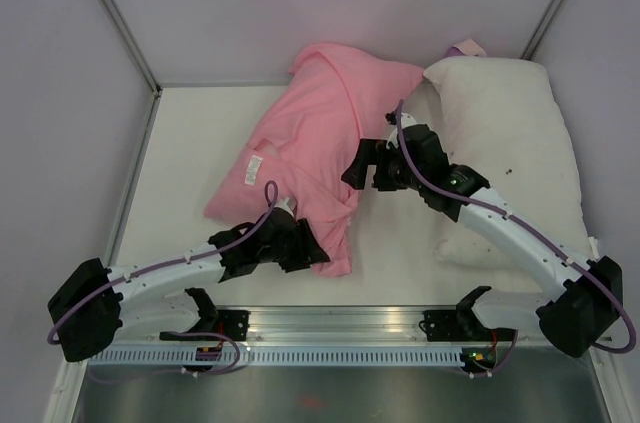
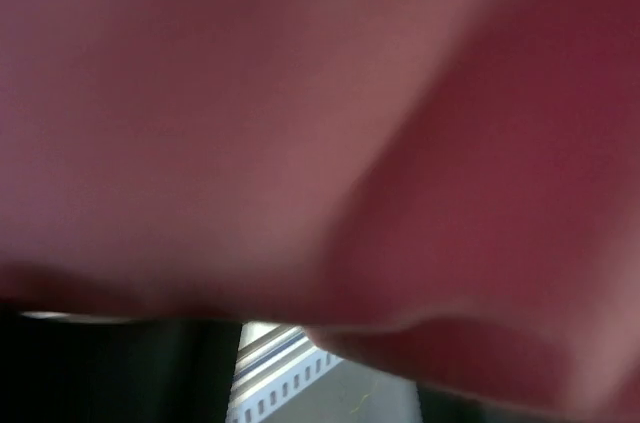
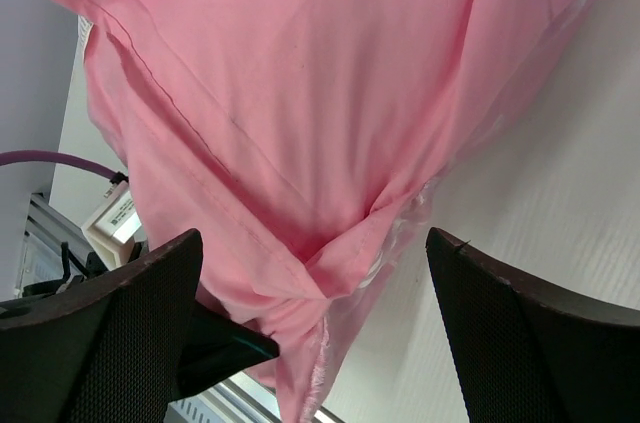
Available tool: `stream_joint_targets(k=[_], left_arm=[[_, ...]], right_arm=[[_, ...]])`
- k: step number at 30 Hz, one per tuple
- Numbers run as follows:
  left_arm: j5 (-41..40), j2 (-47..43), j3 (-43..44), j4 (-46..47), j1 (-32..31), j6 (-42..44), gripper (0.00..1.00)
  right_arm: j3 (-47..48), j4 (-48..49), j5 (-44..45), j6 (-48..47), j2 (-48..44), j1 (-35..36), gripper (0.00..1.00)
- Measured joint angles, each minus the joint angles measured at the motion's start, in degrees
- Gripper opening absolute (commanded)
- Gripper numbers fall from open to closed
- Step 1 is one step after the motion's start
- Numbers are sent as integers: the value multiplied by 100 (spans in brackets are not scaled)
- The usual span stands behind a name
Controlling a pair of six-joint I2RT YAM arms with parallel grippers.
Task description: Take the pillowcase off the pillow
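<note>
The left wrist view is almost filled by blurred pink cloth lying right against the lens. Only a dark strip and a sliver of perforated metal rail show along the bottom. From above, the left tool is at the near edge of the pillowcase, where a dark fingertip shows on top of the fabric. The tool is open, but how far, and whether it is closing on the cloth, cannot be told.

The right tool is open, its two dark fingers set wide apart. A gathered fold of the pillowcase hangs in the gap between them, and neither finger touches it. A dark shape under that fold, low in the right wrist view, is too cut off to identify.

The pillowcase lies crumpled in the middle of the white worktop, with its small white label facing up on the left side. The pillow lies bare along the right side. Its far left corner is next to the pillowcase and its near part is crossed by the right arm.

Bare worktop runs to the left of the pillowcase as far as the grey wall. The pillow fills the right side up to the wall there, and the pillowcase's far edge reaches the back wall.
</note>
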Motion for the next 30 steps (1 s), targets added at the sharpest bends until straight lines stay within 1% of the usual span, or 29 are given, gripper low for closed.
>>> stream_joint_targets(k=[1, 2, 6, 11, 15, 18, 22, 24, 27, 28, 29, 30], left_arm=[[-9, 26, -79, 131, -7, -39, 13], [-11, 42, -162, 243, -7, -66, 3], [-2, -13, -586, 798, -7, -42, 2], [4, -612, -1484, 1447, -11, -44, 2], [-2, -1303, -2009, 1530, -11, -44, 2], [-4, -1626, -2149, 1460, -11, -42, 2], [-7, -1711, -2170, 1408, -11, -42, 2], [-2, -1663, -2170, 1401, -11, -42, 2], [-2, -1587, -2170, 1401, -11, -42, 2], [-4, -1587, -2170, 1401, -11, -42, 2], [-9, -1591, -2170, 1401, -11, -42, 2], [-13, -1604, -2170, 1394, -11, -42, 2]], right_arm=[[2, 15, -33, -2, 33, 0, 98], [4, 24, -57, -7, 72, 0, 98], [175, -68, -98, -142, 396, 39, 98], [960, -254, -90, -560, 1084, 326, 93], [1495, -291, -85, -798, 1589, 647, 92], [1821, -358, -63, -920, 2037, 922, 94], [1971, -313, -83, -960, 2594, 1252, 93], [2017, -275, -55, -946, 2863, 1329, 91], [2076, -188, 201, -811, 3139, 1305, 74], [2079, -146, 289, -758, 3198, 1276, 66], [2079, -103, 354, -673, 3254, 1228, 33], [2031, -4, 372, -577, 3287, 1139, 20]])
